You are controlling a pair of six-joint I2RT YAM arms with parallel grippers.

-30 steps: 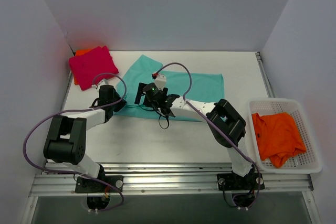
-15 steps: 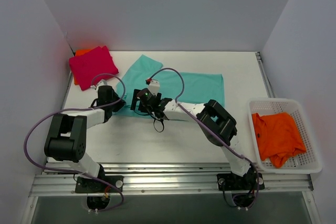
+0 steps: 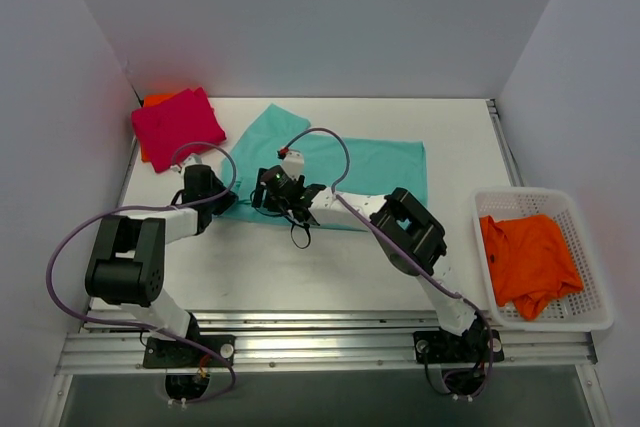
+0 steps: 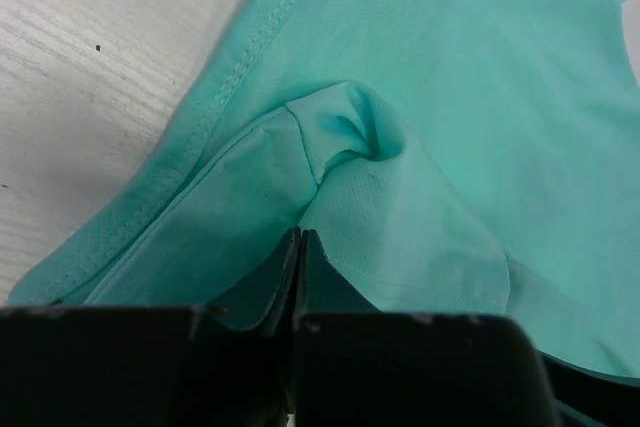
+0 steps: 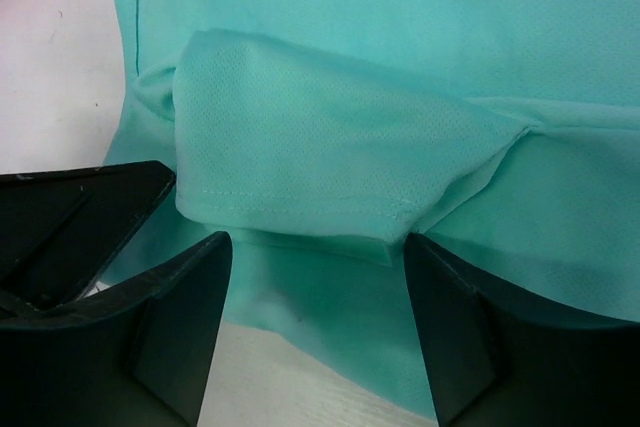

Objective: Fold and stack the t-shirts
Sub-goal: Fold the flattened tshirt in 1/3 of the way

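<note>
The left gripper [image 4: 297, 265] is pinched tight on a raised fold at the left edge of the teal t-shirt [image 3: 375, 169], which lies spread on the counter [image 3: 300, 267]. Just right of it, the right gripper [image 5: 318, 312] gapes wide, its fingers straddling a doubled-over part of the same shirt without clamping it.

spread shirt [image 3: 372, 161] centre, basket [image 3: 541, 323] right, stack [image 3: 177, 125] far-left
</note>
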